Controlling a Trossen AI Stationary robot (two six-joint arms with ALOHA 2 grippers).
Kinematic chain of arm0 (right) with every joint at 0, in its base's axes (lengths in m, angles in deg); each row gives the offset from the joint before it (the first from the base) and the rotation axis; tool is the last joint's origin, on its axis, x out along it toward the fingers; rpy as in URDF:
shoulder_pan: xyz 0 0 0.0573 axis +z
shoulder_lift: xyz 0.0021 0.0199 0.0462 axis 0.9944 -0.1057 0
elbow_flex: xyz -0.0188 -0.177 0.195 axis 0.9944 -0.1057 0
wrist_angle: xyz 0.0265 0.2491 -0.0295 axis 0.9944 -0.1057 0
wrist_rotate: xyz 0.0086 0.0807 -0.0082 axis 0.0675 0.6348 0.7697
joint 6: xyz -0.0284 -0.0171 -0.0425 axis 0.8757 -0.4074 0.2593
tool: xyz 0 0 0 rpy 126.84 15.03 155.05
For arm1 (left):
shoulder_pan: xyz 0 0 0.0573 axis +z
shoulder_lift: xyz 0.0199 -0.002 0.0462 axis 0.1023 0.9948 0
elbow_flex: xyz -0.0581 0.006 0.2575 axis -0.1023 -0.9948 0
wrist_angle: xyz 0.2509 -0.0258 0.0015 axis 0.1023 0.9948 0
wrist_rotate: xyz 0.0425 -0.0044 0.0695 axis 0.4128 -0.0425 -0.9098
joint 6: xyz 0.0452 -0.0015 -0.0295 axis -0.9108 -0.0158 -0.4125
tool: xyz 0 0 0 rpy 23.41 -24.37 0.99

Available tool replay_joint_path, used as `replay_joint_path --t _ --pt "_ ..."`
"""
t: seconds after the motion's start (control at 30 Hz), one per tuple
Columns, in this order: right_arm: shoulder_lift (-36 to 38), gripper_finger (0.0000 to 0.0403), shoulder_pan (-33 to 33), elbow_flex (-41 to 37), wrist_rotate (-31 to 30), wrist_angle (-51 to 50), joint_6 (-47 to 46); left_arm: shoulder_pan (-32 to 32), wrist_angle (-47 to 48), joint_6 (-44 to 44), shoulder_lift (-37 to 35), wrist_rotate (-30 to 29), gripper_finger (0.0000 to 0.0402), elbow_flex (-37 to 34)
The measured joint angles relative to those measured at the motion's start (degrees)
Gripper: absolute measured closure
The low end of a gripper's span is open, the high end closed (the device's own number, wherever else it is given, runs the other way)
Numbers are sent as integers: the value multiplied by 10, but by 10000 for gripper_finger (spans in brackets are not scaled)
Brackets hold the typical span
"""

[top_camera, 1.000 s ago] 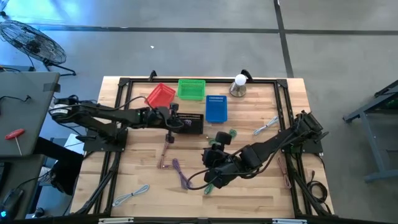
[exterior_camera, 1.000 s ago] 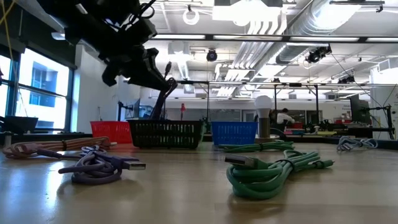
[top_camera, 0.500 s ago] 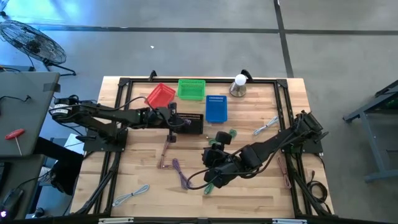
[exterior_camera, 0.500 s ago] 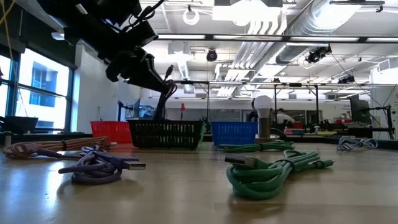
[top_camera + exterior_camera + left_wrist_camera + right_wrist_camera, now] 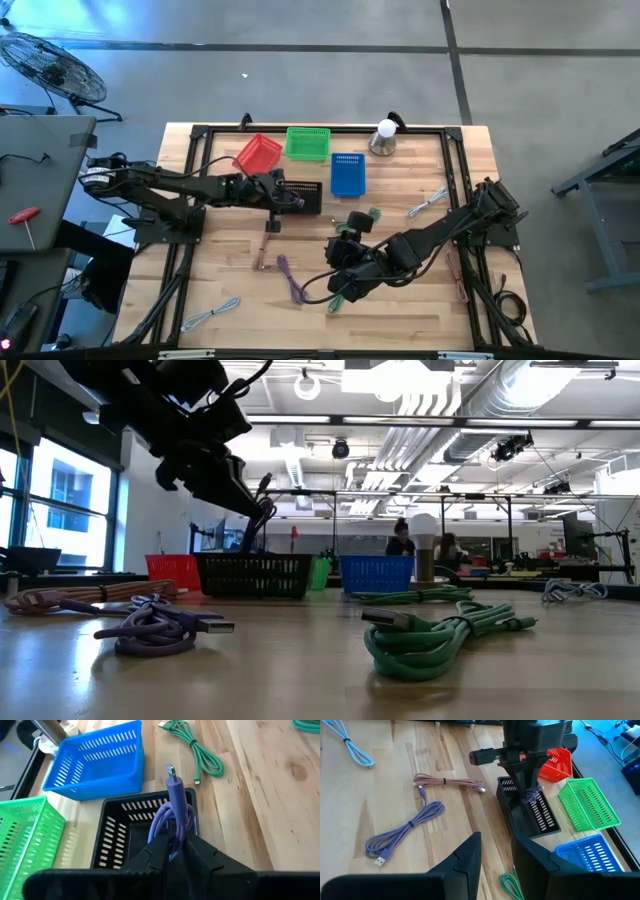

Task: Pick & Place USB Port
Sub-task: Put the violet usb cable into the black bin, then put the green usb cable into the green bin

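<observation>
Over black basket (image 5: 305, 197), cable (image 5: 175, 815) lower now

We see a purple USB cable (image 5: 176, 815) above a black slatted basket (image 5: 117, 830), beside blue (image 5: 97, 762), green (image 5: 25, 837) and red (image 5: 559, 762) baskets on the pale wooden bench (image 5: 270, 795).

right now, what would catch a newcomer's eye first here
The left gripper, shut on a purple cable, hangs over the black basket at the table's back. Behind it stand red, green and blue baskets, while the right gripper hovers open mid-table.
</observation>
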Motion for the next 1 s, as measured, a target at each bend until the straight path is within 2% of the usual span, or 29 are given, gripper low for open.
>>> replay_joint_path --t 0.23,0.53,0.67,0.83,1.0 --pt "0 304 0 0 0 0 -2 0 3 3 0 -4 348 0" --pt "0 304 0 0 0 0 -1 0 -11 0 0 -36 252 0" --pt "0 304 3 0 0 -3 0 0 -24 -17 0 -43 228 1" --pt "2 304 5 0 9 -51 1 -5 35 -13 -7 -33 225 45" --pt "7 304 -11 0 75 -181 18 -33 143 -13 -15 10 225 129"
